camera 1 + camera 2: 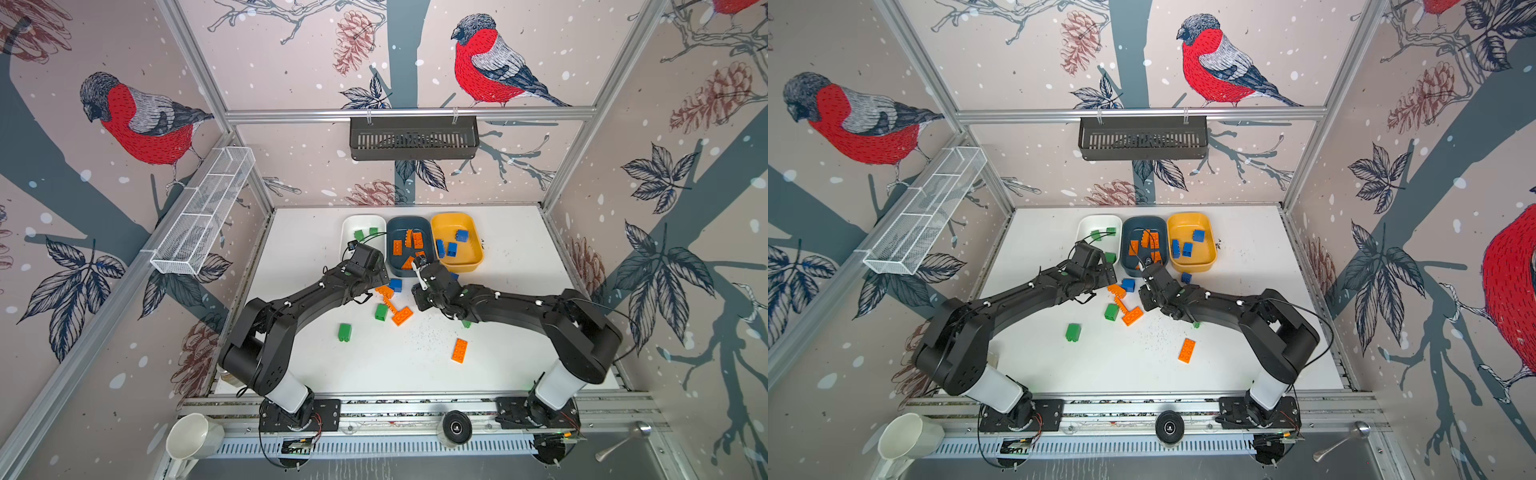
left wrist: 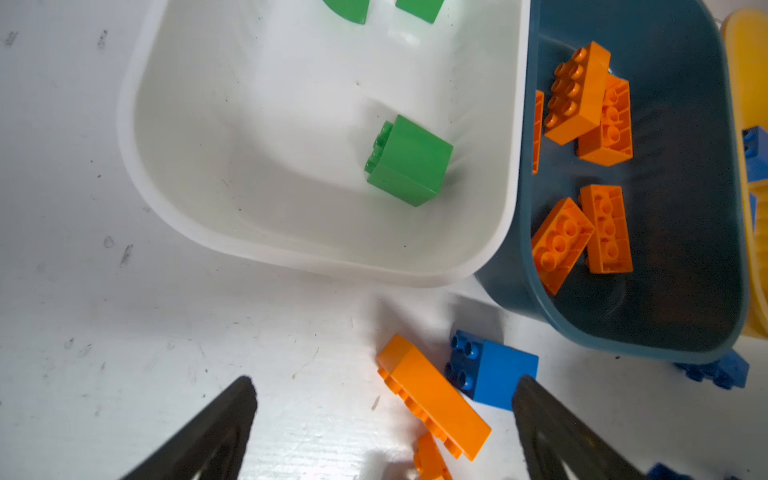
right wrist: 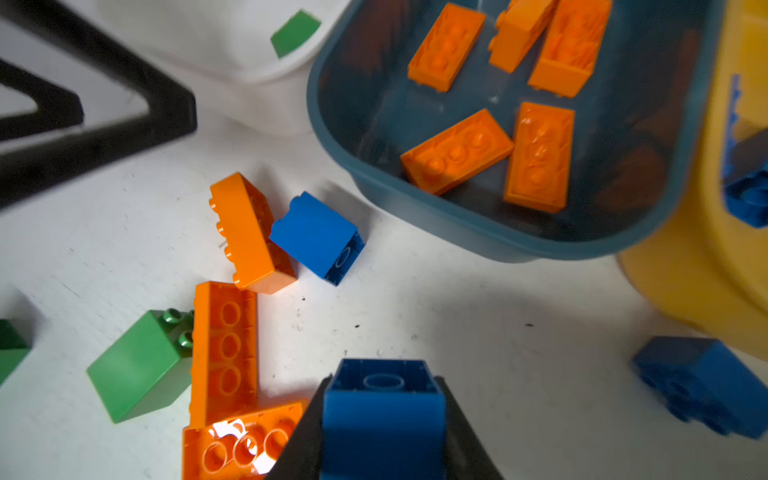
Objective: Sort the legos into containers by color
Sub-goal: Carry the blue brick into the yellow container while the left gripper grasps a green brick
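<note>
Blue brick [image 3: 384, 415] pinched between right jaws, near teal tub [image 3: 498, 241]. Left jaws spread wide, holding nothing; orange brick [image 2: 432, 399] lies on bench [image 2: 124, 332] between them.

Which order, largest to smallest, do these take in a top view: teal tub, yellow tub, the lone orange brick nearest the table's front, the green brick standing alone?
1. teal tub and yellow tub: they look about alike, so not ranked against each other
2. lone orange brick
3. green brick standing alone
</note>
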